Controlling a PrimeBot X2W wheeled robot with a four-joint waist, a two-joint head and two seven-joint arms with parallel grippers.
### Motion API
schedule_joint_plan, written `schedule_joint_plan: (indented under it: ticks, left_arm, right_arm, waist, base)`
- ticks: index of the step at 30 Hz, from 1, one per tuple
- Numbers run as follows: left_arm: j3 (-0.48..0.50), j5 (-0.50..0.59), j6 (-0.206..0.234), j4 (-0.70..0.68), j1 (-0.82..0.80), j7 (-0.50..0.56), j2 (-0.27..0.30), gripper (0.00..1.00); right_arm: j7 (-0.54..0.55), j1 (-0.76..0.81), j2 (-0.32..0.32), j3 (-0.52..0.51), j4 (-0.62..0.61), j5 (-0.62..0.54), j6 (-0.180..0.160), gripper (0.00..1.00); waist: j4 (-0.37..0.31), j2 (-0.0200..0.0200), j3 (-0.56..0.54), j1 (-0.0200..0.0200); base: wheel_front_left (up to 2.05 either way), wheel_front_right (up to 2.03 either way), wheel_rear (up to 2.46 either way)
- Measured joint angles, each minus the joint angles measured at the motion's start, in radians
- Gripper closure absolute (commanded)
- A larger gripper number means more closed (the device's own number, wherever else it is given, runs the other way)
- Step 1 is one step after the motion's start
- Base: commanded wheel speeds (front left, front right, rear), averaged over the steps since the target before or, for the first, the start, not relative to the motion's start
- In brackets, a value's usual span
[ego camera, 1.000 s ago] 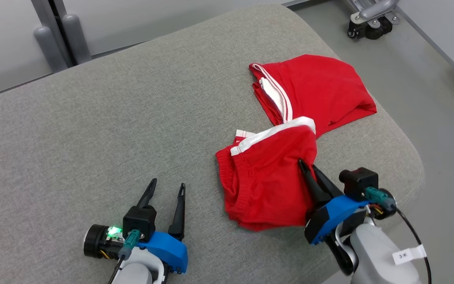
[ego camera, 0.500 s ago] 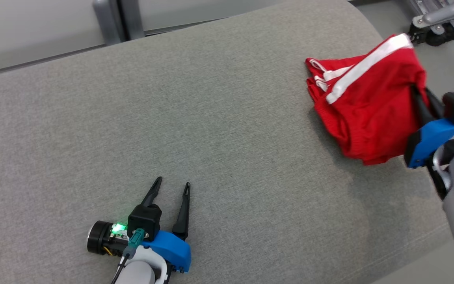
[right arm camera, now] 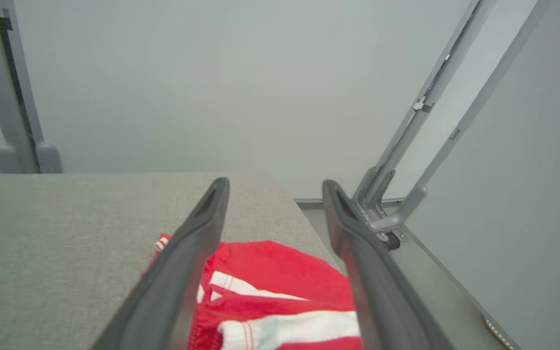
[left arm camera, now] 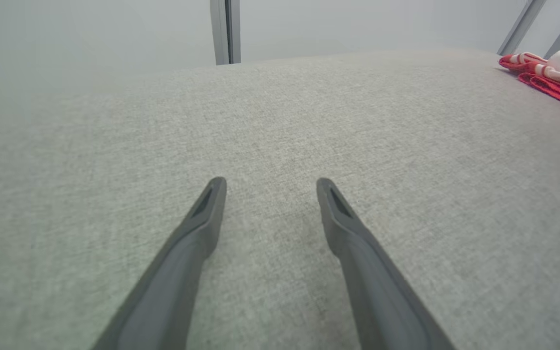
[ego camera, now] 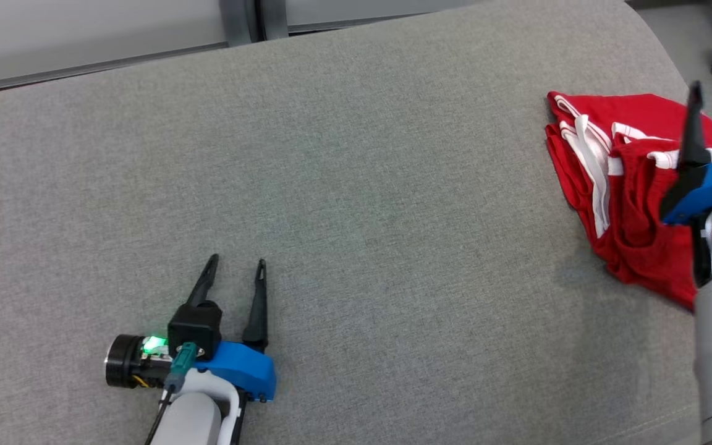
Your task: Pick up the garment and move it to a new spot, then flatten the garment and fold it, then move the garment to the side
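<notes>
Your right tool (right arm camera: 275, 187) has its two fingers spread wide, with nothing gripped between them. Directly beneath that tool, and reaching a little past its fingertips, the red garment (ego camera: 628, 204) with white stripes lies bunched on the grey cushion (ego camera: 356, 185). Whether the fingers touch the cloth cannot be told. Well off to the right tool's left, your left tool (ego camera: 236, 262) is also wide open and empty, low over bare cushion.
</notes>
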Motion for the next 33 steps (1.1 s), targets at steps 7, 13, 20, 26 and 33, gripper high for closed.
schedule_joint_plan:
  ticks: [7, 13, 20, 26, 33]
  left_arm:
    - [0.068, -0.017, 0.038, -0.039, 0.040, 0.002, 0.008, 0.00]
    - [0.124, -0.032, 0.063, -0.069, 0.085, 0.002, 0.008, 0.00]
    - [0.149, -0.051, 0.081, -0.078, 0.141, 0.002, 0.008, 0.00]
    - [0.164, -0.075, 0.075, -0.076, 0.201, 0.002, 0.008, 0.00]
    - [0.184, -0.096, 0.063, -0.091, 0.250, 0.002, 0.007, 0.00]
  right_arm:
    - [0.000, 0.178, 0.117, 0.174, -0.221, 0.155, 0.000, 0.00]
    - [0.000, 0.356, 0.138, 0.301, -0.306, 0.329, 0.000, 0.00]
    - [0.000, 0.474, 0.142, 0.387, -0.284, 0.367, 0.000, 0.00]
    - [0.000, 0.530, 0.142, 0.400, -0.260, 0.389, 0.000, 0.00]
    - [0.000, 0.566, 0.141, 0.404, -0.255, 0.414, 0.000, 0.00]
  waist:
    - [0.043, 0.0000, -0.065, -0.0001]
    - [0.118, -0.0001, -0.137, -0.0002]
    - [0.185, -0.0002, -0.206, -0.0003]
    - [0.225, -0.0003, -0.278, -0.0003]
    - [0.235, -0.0003, -0.330, -0.0003]
  base:
    - [0.00, 0.00, 0.00]
    - [0.00, 0.00, 0.00]
    - [0.00, 0.00, 0.00]
    - [0.00, 0.00, 0.00]
    - [0.00, 0.00, 0.00]
